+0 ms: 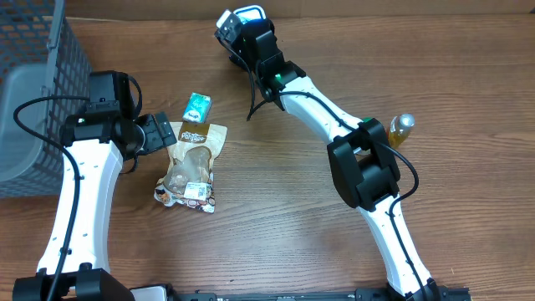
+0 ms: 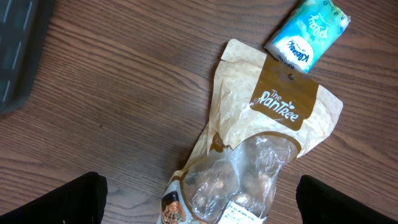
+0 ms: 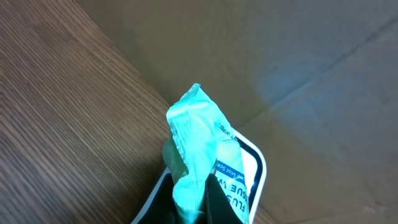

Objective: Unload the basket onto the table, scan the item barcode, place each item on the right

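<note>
Teal packet (image 3: 193, 155) sits pinched in the right pincer (image 3: 186, 208); left pincer (image 2: 211, 202) spread above pouch (image 2: 273, 118).

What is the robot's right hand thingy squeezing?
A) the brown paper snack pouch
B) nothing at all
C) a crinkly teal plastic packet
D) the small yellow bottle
C: the right gripper is shut on the crinkly teal plastic packet, while the small yellow bottle and the brown paper snack pouch sit well away from it.
</note>
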